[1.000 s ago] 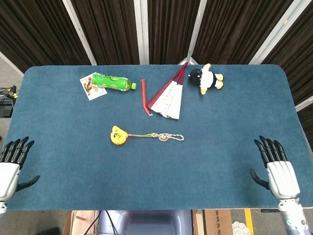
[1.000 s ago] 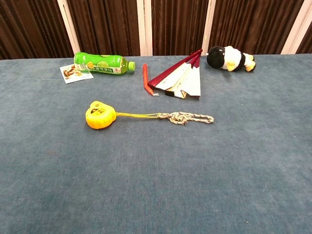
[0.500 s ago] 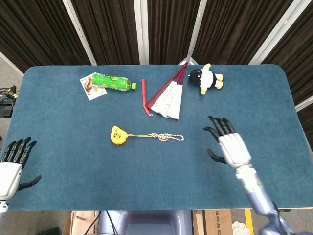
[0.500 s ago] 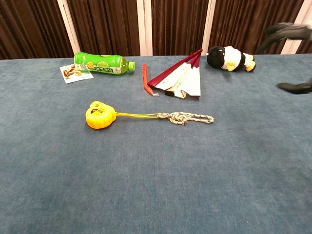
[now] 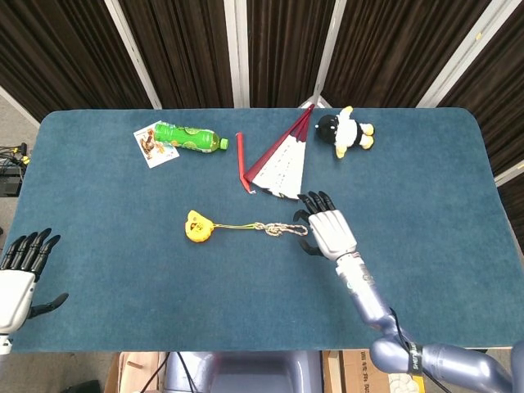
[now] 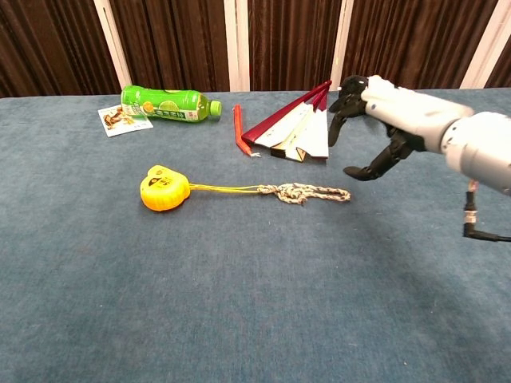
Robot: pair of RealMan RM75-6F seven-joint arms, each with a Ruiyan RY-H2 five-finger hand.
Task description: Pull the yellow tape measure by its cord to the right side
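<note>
Reaching for the cord [image 5: 282, 229], we hold our right hand [image 5: 329, 229] just above its braided free end, fingers apart and empty, and we judge it best to lower and pinch that thick end, then drag straight right so the tape measure [image 5: 197, 227] at mid-desk trails along. Our left hand [image 5: 18, 282] rests spread at the near left edge of the desk [image 5: 106, 270]. Behind lie a fan [image 5: 282, 164], nearest the path, a penguin [image 5: 345, 131], a bottle [image 5: 190, 137] and a card [image 5: 151, 146]; nothing blocks the way right.
</note>
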